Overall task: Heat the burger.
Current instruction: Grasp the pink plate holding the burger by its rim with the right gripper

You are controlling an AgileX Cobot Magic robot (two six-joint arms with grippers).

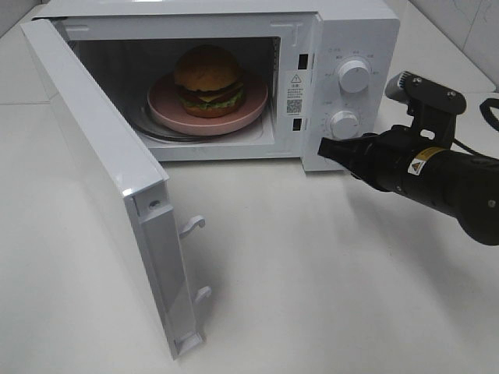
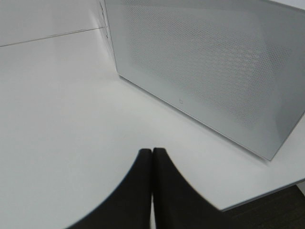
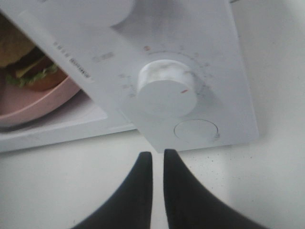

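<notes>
Right wrist view: the right gripper (image 3: 158,155), two black tapered fingers, points at the control panel. Its fingertips (image 3: 145,160) stand a narrow slit apart, with nothing between them and nothing touching them. Just ahead of the tips are a flat round white push button (image 3: 195,130) and, above it on the panel, the lower white round dial (image 3: 164,93) with a small red mark on its rim.

Exterior high view: the same right gripper (image 1: 326,146) hangs just beside the lower white round dial (image 1: 344,123), at the front right corner of the white boxy microwave oven (image 1: 351,23). An upper white round dial (image 1: 355,75) sits above it. The white oven door (image 1: 101,179) is swung fully open to the left. Inside the cavity, the burger (image 1: 207,78), with a glossy golden-brown bun, green lettuce and yellow cheese, stands upright on the pink round plate (image 1: 234,117), well apart from the gripper. The oven rests on a pale white table (image 1: 312,273).

Left wrist view: the left gripper (image 2: 152,150) has its black fingers pressed together, empty, above the table, near a white panel with a fine dotted screen (image 2: 214,71).
</notes>
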